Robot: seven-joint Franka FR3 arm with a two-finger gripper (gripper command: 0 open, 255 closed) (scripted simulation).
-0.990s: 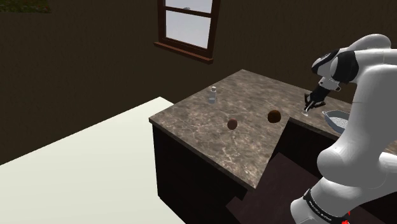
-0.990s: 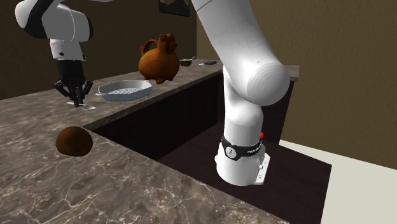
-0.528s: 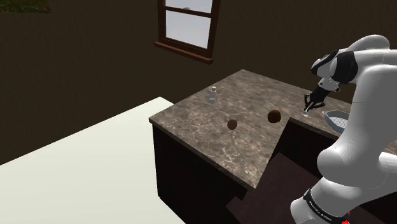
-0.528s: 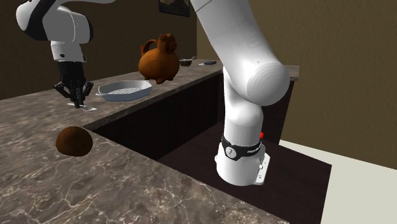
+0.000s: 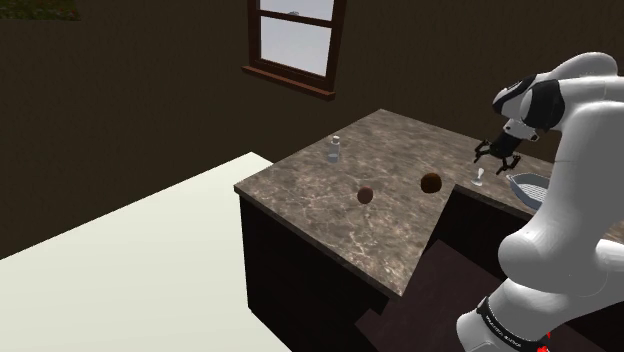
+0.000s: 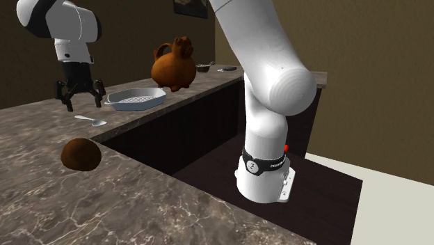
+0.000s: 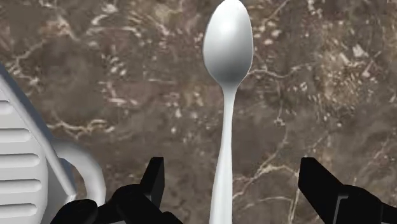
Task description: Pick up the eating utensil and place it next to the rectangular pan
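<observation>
The end effector (image 6: pixel 83 104) hangs above the bench (image 6: pixel 35 120) with its two black fingers spread wide and nothing between them in contact. The spoon (image 6: pixel 91 120) lies flat on the bench directly below it. Seen from the wrist, the spoon's (image 7: pixel 224 127) handle runs under the gap between the fingers and its bowl points away ahead of the end effector (image 7: pixel 234 189). The ribbed rectangular pan (image 6: pixel 139 106) sits just off to one side of the end effector, its rounded corner (image 7: pixel 86 167) close to one finger and a little apart from the handle. Since the spoon (image 5: pixel 479 180) already rests near the pan (image 5: pixel 528 184), I judge the placing done and a clean withdrawal to be the step in hand. That calls for lifting straight up with the fingers kept apart, so neither one catches the handle or clips the pan's rim.
</observation>
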